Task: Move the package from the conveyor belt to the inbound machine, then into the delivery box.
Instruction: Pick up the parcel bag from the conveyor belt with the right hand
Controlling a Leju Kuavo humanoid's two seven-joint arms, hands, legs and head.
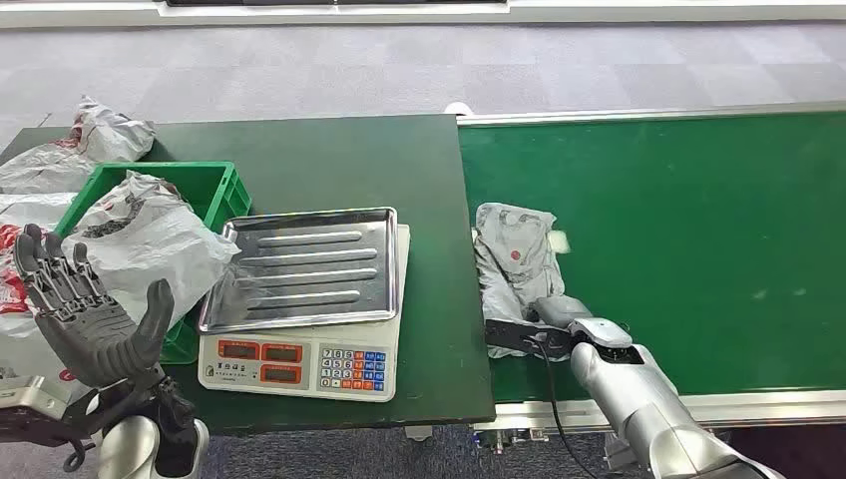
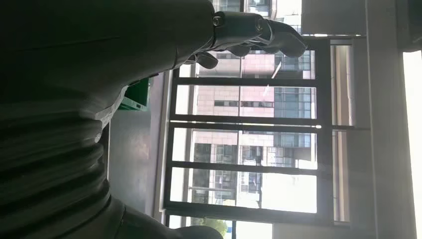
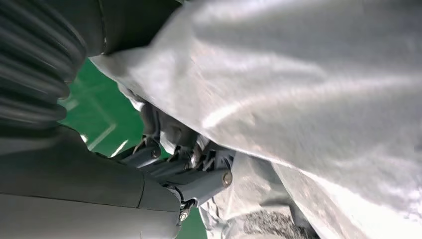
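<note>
Right hand [image 1: 539,334] grips the grey package's [image 1: 516,257] near edge on the green conveyor belt [image 1: 698,220]; left hand [image 1: 85,314] is raised, fingers spread, holding nothing.

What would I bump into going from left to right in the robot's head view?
Left robot hand → green box → scale with its metal tray → grey package on the green conveyor belt.

Crinkled plastic package [image 1: 515,261] — ribbed glossy metal tray [image 1: 304,267]
</note>
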